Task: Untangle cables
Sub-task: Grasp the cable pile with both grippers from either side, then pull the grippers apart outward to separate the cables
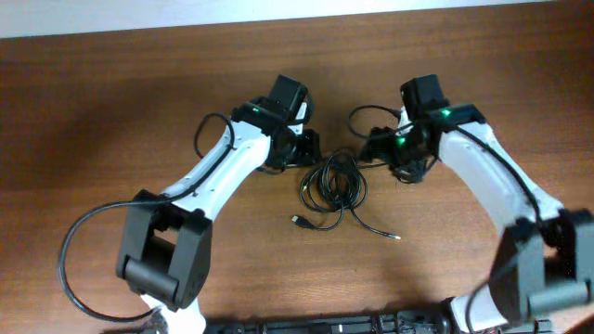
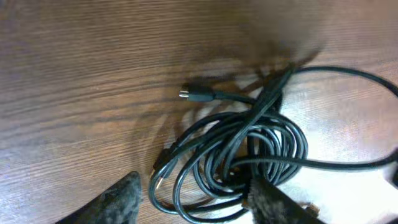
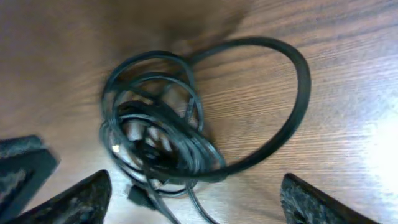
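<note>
Cables point(image 1: 334, 186) were found bunched and tangled at tabletop point(image 1: 139, 102) middle. Left tool point(image 2: 194, 186) was held spread, nearest loops lying between fingers point(image 2: 118, 199). Right tool point(image 3: 196, 180) was spread wide at cables' other side, nothing pinched.

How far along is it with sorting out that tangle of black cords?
Barely started. Done: nothing visible. The cables lie in one coiled bunch on the table, with two plug ends trailing out. In hand: the left fingers and right fingers are open and aimed at the bunch, neither closed on a cord. Left: grip strands and pull each cord free.
</note>
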